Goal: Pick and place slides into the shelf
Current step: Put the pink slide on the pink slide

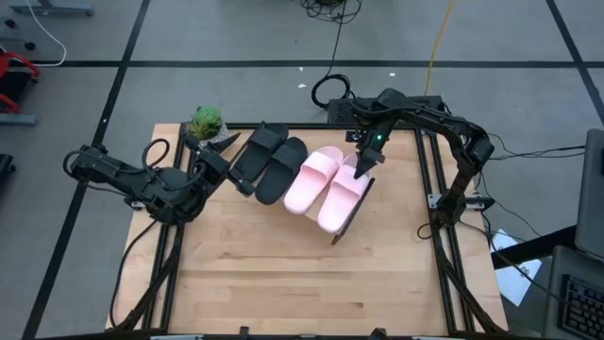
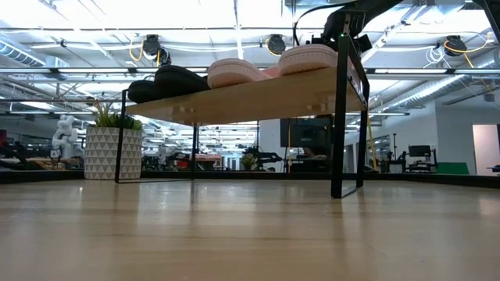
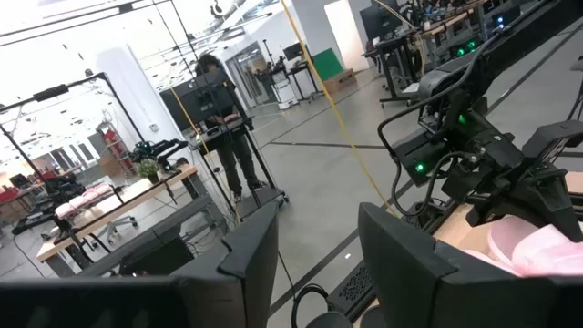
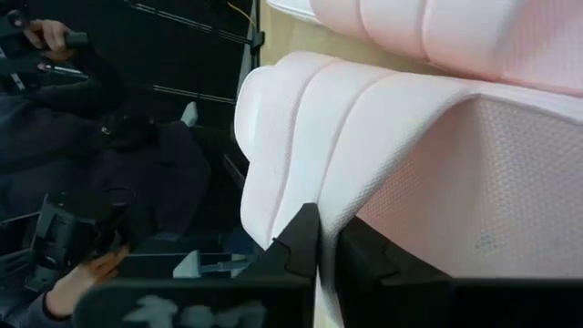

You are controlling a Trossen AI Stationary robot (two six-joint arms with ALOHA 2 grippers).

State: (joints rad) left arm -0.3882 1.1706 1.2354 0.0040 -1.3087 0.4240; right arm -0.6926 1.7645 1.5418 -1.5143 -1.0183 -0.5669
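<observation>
The shelf stands on the tabletop, with a light plank top on a black frame. Two black slides and two pale pink slides lie side by side on its plank. They also show on top in the low view. My right gripper is shut on the right-hand pink slide at its far end. My left gripper is open and empty at the shelf's left end, beside the black slides. Its fingers stand wide apart in the left wrist view. My right gripper pinches a thin edge of the pink slide between its two nearly closed fingers, where the ridged strap meets the textured surface. It comes from the table's far side, slanting down. The slide lies on the shelf's plank.
A small potted plant stands at the shelf's far left corner, and its white patterned pot shows in the low view. Bare tabletop lies in front of the shelf. A person stands beyond the table, and a person's hand shows below.
</observation>
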